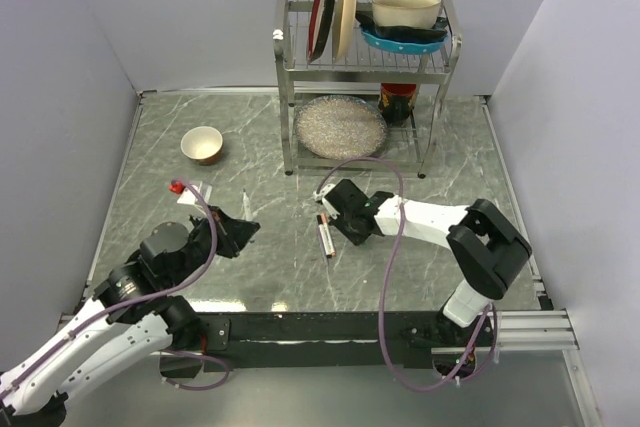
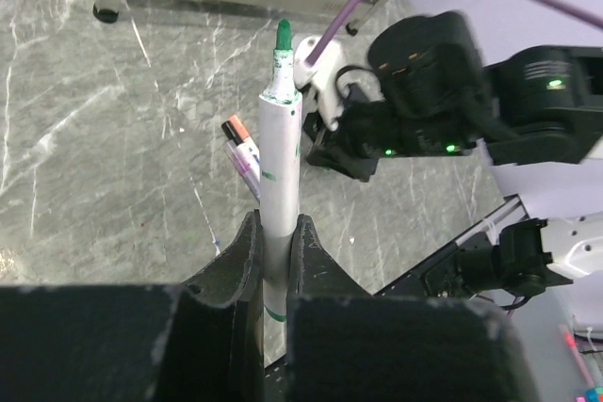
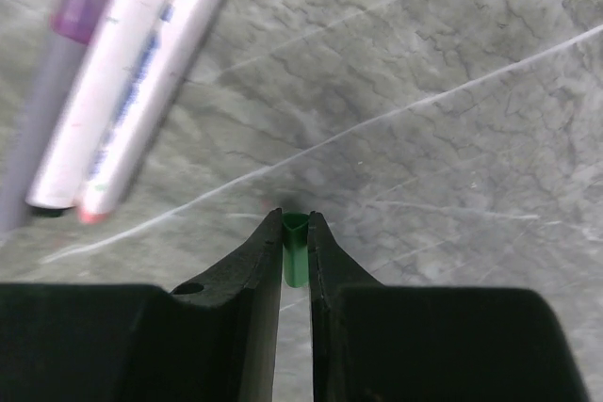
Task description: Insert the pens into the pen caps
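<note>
Left gripper (image 2: 278,223) closed tight on a white marker pen (image 2: 280,138), its bare green tip pointing away from the wrist; right gripper (image 3: 295,225) pinches the small green cap (image 3: 295,253) narrowly, near capped markers (image 3: 113,110) lying on the marble table (image 3: 452,138).

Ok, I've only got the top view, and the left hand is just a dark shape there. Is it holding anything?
Observer: Yes. The left hand is shut on a white pen, and the pen's uncapped green tip sticks out well in front of it.
Operator: And the right hand? From above I can't see what's in it.
Observer: The right hand pinches a small green cap, whose open end seems to face outward.
</note>
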Action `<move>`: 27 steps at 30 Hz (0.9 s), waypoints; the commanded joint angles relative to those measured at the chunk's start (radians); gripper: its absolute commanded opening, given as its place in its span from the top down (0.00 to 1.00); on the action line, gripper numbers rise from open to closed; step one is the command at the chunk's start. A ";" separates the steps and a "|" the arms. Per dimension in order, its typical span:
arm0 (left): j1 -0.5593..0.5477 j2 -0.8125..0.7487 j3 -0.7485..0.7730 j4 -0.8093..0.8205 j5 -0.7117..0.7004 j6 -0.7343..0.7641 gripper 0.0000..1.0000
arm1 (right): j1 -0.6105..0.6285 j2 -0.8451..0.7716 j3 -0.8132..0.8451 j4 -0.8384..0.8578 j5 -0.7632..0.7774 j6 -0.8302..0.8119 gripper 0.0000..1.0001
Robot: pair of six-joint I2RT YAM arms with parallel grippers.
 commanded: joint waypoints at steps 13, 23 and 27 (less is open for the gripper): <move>-0.006 -0.064 0.023 -0.034 -0.076 0.008 0.99 | 0.005 -0.092 0.029 0.046 0.265 0.266 0.59; -0.008 -0.073 0.025 -0.035 -0.082 0.005 0.99 | -0.087 -0.271 -0.020 0.017 0.315 1.152 0.48; -0.008 -0.082 0.022 -0.037 -0.087 0.002 0.99 | -0.138 -0.280 0.035 -0.156 0.242 1.558 0.42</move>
